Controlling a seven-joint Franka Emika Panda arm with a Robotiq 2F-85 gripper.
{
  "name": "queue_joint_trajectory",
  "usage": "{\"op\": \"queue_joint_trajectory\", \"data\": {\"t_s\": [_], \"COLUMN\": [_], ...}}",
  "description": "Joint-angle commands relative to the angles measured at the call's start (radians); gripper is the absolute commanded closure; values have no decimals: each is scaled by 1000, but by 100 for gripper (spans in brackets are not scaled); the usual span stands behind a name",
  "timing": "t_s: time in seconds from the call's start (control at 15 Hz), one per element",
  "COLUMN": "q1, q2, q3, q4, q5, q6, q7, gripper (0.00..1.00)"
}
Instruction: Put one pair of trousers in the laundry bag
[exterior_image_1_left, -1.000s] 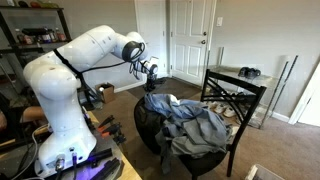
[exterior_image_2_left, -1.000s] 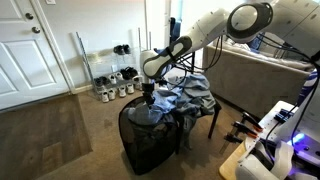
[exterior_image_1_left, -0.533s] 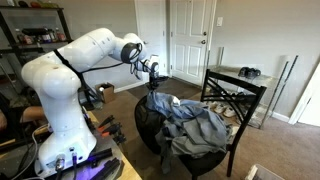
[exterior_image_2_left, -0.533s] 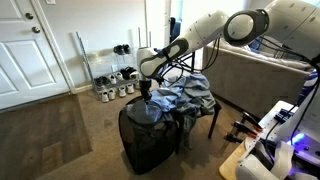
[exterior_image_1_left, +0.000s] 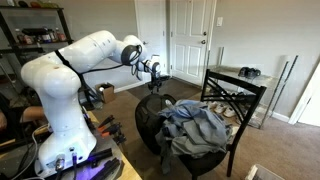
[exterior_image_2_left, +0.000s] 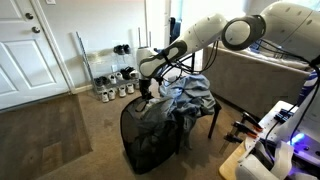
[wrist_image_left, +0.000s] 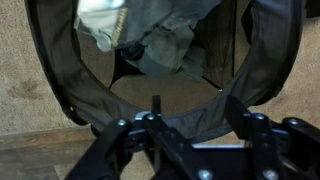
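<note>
The laundry bag (exterior_image_1_left: 148, 122) (exterior_image_2_left: 145, 145) is a round black mesh hamper standing on the carpet against the chair. A grey-blue pair of trousers (exterior_image_1_left: 172, 108) (exterior_image_2_left: 168, 106) hangs from the clothes pile over the bag's rim. In the wrist view, the trousers (wrist_image_left: 165, 45) droop into the laundry bag (wrist_image_left: 55, 70) at its far side, beside a pale cloth (wrist_image_left: 103, 20). My gripper (exterior_image_1_left: 155, 80) (exterior_image_2_left: 147, 90) (wrist_image_left: 196, 110) hovers above the bag's mouth, open, with nothing between its fingers (wrist_image_left: 156, 108).
A black lattice-back chair (exterior_image_1_left: 238, 95) holds a heap of clothes (exterior_image_1_left: 200, 128) (exterior_image_2_left: 192, 95). White doors (exterior_image_1_left: 190, 40) (exterior_image_2_left: 30, 45) stand behind. Shoes (exterior_image_2_left: 115, 85) line a wall, and a couch (exterior_image_2_left: 255, 70) sits past the chair.
The gripper has opened and let go of the trousers. The cloth it held up has dropped onto the bag's rim and inside.
</note>
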Motion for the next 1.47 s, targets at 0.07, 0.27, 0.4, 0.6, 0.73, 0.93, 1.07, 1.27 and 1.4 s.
{"op": "queue_joint_trajectory", "data": {"t_s": [0.07, 0.27, 0.4, 0.6, 0.73, 0.93, 1.07, 1.27, 1.4], "q1": [-16, -25, -28, -40, -56, -87, -115, -158, -186], "q2": [-14, -21, -39, -64, -80, -112, -127, -143, -155], "q3": [-1, -1, -31, -66, -81, -90, -85, -60, -42], "q4": [-36, -64, -103, -179, -247, -359, -417, -476, -510], "q5": [13, 15, 24, 26, 36, 66, 93, 129, 165], "q6": [43, 83, 107, 151, 212, 319, 373, 434, 480], "q7": [35, 61, 176, 324, 412, 527, 590, 679, 723], "gripper": [1, 0, 0, 0, 0, 0, 0, 0, 0]}}
